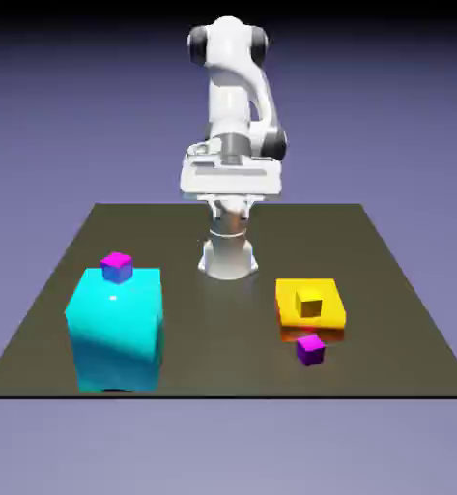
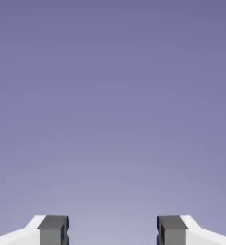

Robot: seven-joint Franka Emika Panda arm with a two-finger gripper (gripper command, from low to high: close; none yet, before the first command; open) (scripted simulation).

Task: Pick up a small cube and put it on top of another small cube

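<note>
A: Where is the gripper (image 2: 113, 232) now, and does it hold anything?

B: It holds nothing; in the hand view the two grey fingertips (image 2: 53, 229) stand wide apart and between them is only the blue-violet backdrop. The arm (image 1: 234, 106) is folded up high at the far edge of the table (image 1: 386, 290), well apart from every cube.

A: And the small cube?

B: The purple-sided cube (image 1: 310, 349) lies on the table near the front edge, just in front of the flat yellow block (image 1: 295, 302), which carries a small yellow cube (image 1: 310, 304). The blue-sided cube (image 1: 117, 266) sits on top of the big cyan block (image 1: 115, 329), near its back edge, toward the exterior view's left.

A: What can go wrong from here?

B: I think two things — first, the purple cube is very close to the yellow block; a finger coming down on that side may strike the block. Second, the target is tiny and high; a release a little off centre — I judge — lets the cube slide off.
</note>
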